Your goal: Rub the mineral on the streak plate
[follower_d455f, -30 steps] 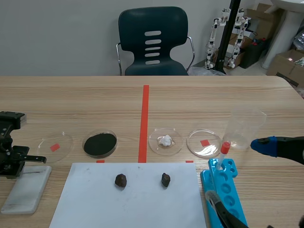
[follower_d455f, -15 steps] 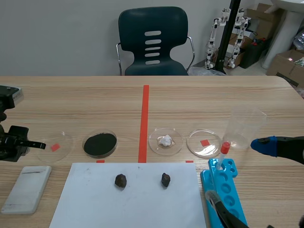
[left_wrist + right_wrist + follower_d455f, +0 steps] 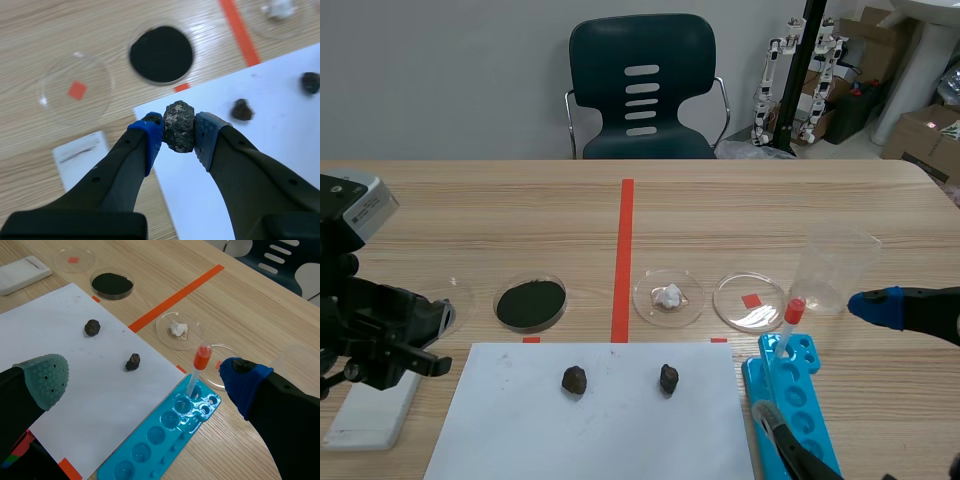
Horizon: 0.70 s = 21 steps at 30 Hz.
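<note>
A dark speckled mineral (image 3: 178, 126) is clenched between the pads of the left fingers (image 3: 151, 137) and held over the edge of a white paper sheet (image 3: 280, 130). The white streak plate (image 3: 80, 157) lies on the wooden surface (image 3: 60, 30) just beside that sheet. The right fingers (image 3: 47, 377) are spread wide with nothing between them, above a blue well tray (image 3: 152, 440).

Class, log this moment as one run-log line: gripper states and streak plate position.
left gripper: shut on mineral | right gripper: open | streak plate: on table beside paper
</note>
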Each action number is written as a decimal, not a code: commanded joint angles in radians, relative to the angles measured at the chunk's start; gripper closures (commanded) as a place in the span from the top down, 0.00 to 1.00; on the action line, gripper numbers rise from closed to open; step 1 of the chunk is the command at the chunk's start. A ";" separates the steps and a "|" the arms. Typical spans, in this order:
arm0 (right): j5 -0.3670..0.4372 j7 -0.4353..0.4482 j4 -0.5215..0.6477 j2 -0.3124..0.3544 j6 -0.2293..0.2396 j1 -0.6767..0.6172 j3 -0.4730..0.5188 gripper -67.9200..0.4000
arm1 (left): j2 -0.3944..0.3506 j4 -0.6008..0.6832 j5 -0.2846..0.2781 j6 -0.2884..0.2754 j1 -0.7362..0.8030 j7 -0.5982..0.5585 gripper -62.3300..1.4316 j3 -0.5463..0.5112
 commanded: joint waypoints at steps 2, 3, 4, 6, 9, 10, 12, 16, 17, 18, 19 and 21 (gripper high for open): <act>0.006 0.011 0.005 0.000 -0.003 0.006 0.006 0.94 | 0.000 0.045 0.002 -0.038 0.066 -0.072 0.16 -0.033; 0.006 0.011 0.005 0.000 -0.003 0.006 0.006 0.94 | 0.000 0.059 0.004 -0.055 0.093 -0.093 0.16 -0.043; 0.006 0.011 0.005 0.000 -0.003 0.006 0.006 0.94 | 0.000 0.072 0.013 -0.076 0.122 -0.108 0.16 -0.053; 0.006 0.011 0.005 0.000 -0.003 0.006 0.006 0.94 | 0.003 0.094 0.037 -0.113 0.175 -0.141 0.16 -0.071; 0.006 0.012 0.005 0.000 -0.003 0.006 0.006 0.94 | 0.017 0.119 0.039 -0.149 0.249 -0.215 0.16 -0.101; 0.006 0.011 0.005 0.000 -0.003 0.006 0.006 0.94 | 0.024 0.125 0.039 -0.170 0.273 -0.242 0.16 -0.111; 0.006 0.011 0.005 0.000 -0.003 0.006 0.006 0.94 | 0.040 0.133 0.044 -0.219 0.313 -0.290 0.16 -0.129; 0.006 0.012 0.005 0.000 -0.003 0.006 0.006 0.94 | 0.061 0.135 0.140 -0.287 0.368 -0.313 0.16 -0.159; 0.006 0.011 0.005 0.000 -0.003 0.006 0.006 0.94 | 0.061 0.135 0.164 -0.288 0.382 -0.313 0.16 -0.160; 0.006 0.012 0.005 0.000 -0.003 0.006 0.006 0.94 | 0.061 0.135 0.187 -0.288 0.392 -0.313 0.16 -0.160; 0.006 0.011 0.005 0.000 -0.003 0.006 0.006 0.94 | 0.061 0.135 0.200 -0.288 0.404 -0.313 0.16 -0.159; 0.006 0.011 0.005 0.000 -0.003 0.006 0.006 0.94 | 0.061 0.135 0.212 -0.288 0.422 -0.318 0.16 -0.159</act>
